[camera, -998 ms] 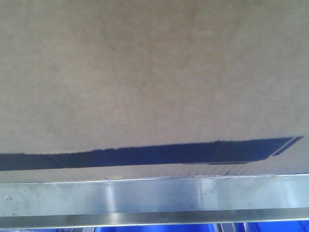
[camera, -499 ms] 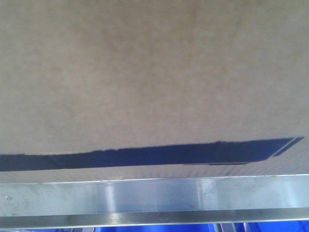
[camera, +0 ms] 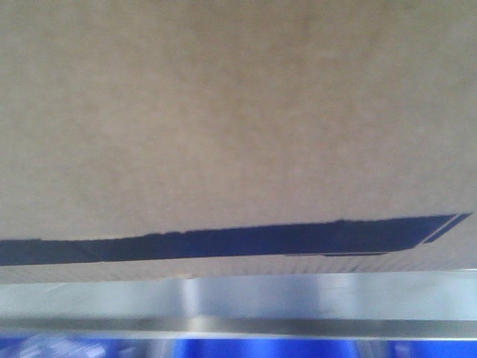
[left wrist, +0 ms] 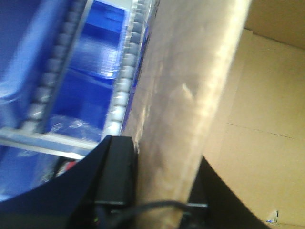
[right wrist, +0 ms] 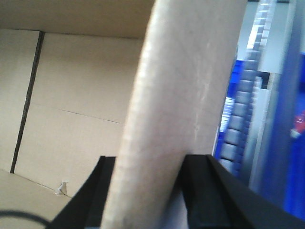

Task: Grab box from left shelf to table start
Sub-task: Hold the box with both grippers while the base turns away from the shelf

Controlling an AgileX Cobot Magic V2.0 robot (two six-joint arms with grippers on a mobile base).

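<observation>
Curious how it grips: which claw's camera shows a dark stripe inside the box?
The right gripper, clamped on the box wall: a dark stripe runs down the inside. The left gripper sees none.

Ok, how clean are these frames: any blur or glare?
Front view: soft throughout, box filling the frame, pale glare on the metal rail. Left wrist: motion-smeared, rollers streaky, bright sheen on the box wall. Right wrist: near wall blurry, box interior sharper.

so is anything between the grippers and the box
Nothing visible. The left gripper and right gripper each straddle a wall of the box, with fingers on both sides of the cardboard.
</observation>
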